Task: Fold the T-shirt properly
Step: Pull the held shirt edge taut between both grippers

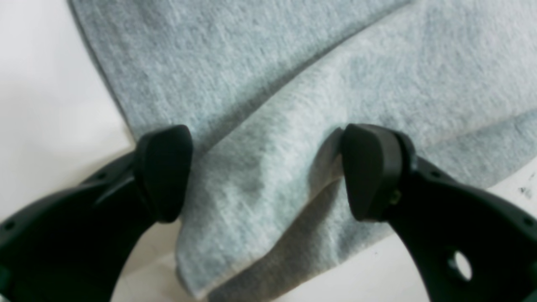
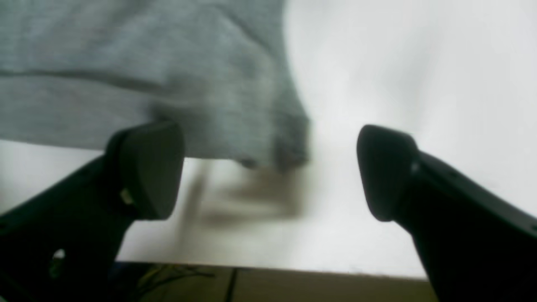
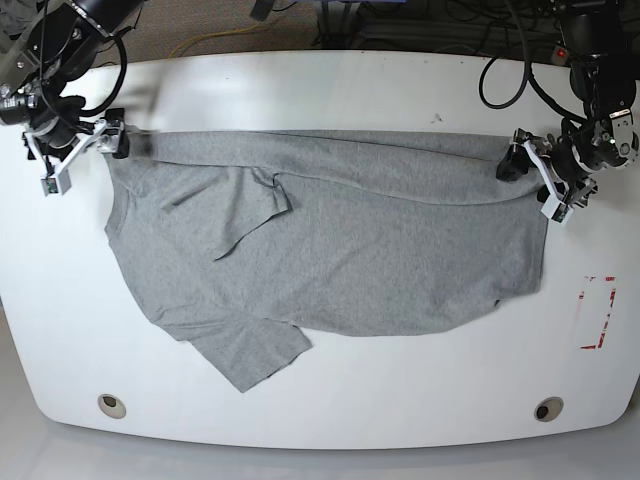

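Note:
The light grey T-shirt lies spread on the white table, its far edge folded over in a long band. One sleeve sticks out at the front left; another lies folded on the body. My left gripper is at the shirt's far right corner. In the left wrist view it is open, with a fold of the shirt between the jaws. My right gripper is at the far left corner. In the right wrist view it is open, and the blurred shirt corner sits just ahead of the jaws.
A red-outlined rectangle is marked on the table at the right. Two round holes sit near the front edge. Cables lie behind the table. The table edge shows below the right gripper.

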Controlling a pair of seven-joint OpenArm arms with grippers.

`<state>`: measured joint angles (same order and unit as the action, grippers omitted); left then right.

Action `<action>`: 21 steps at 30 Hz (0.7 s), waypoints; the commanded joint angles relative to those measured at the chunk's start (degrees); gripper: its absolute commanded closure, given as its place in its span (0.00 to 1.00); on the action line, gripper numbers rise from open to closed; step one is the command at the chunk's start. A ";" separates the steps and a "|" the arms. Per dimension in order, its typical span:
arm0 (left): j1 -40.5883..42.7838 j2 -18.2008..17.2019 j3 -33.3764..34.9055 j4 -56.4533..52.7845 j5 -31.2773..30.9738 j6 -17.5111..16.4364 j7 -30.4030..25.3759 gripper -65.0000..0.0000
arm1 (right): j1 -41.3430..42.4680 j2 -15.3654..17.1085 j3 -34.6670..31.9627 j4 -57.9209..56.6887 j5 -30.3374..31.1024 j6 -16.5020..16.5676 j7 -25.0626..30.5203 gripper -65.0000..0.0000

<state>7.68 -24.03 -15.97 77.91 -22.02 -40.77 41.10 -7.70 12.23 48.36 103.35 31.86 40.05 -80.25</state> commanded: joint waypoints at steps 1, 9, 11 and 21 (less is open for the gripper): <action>0.36 -0.72 -0.08 -0.15 2.28 0.77 3.51 0.20 | 0.45 -1.37 0.30 1.05 2.12 -0.05 0.25 0.04; 0.36 -0.54 -0.08 -0.15 2.20 0.77 3.51 0.20 | 6.52 -3.39 -2.78 0.17 -3.33 -0.05 0.25 0.04; 0.01 -0.45 -0.52 0.03 1.93 0.77 3.87 0.20 | 7.75 -3.31 -3.92 0.08 -5.53 -0.05 0.25 0.04; 2.03 -0.45 -10.89 12.86 -10.64 0.77 10.11 0.27 | 6.08 -3.31 -8.58 -0.01 -7.55 -0.05 2.58 0.04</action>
<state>10.59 -23.92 -26.94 87.81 -30.04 -39.81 51.96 -1.52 8.10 40.01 102.32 24.67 40.05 -78.94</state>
